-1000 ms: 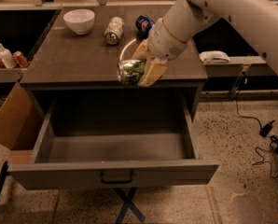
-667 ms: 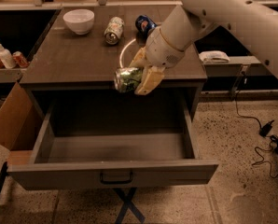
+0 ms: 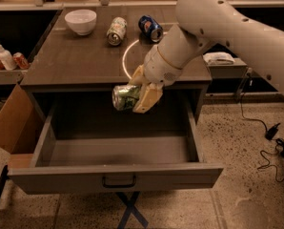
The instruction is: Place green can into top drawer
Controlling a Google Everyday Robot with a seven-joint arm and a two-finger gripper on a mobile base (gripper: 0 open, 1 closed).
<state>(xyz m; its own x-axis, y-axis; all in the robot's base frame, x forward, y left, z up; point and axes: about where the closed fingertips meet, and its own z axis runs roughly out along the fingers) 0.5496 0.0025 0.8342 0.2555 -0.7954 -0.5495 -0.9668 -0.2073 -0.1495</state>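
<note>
My gripper [image 3: 136, 93] is shut on the green can [image 3: 124, 97], a shiny green and silver drink can held on its side with a silver end facing left. It hangs just in front of the tabletop's front edge, above the back of the open top drawer [image 3: 118, 177]. The drawer is pulled out wide, grey-brown, with a dark bar handle [image 3: 118, 181] on its front panel. Its inside shows nothing in it. My white arm reaches in from the upper right.
On the tabletop [image 3: 75, 61] lie a paler white-green can [image 3: 116, 31] and a blue can [image 3: 150, 27], with a white bowl [image 3: 80, 21] at the back left. A cardboard box [image 3: 11, 123] stands left of the drawer. Cables lie on the floor at right.
My gripper has carried the green can forward off the tabletop and down, so it now hangs over the open drawer.
</note>
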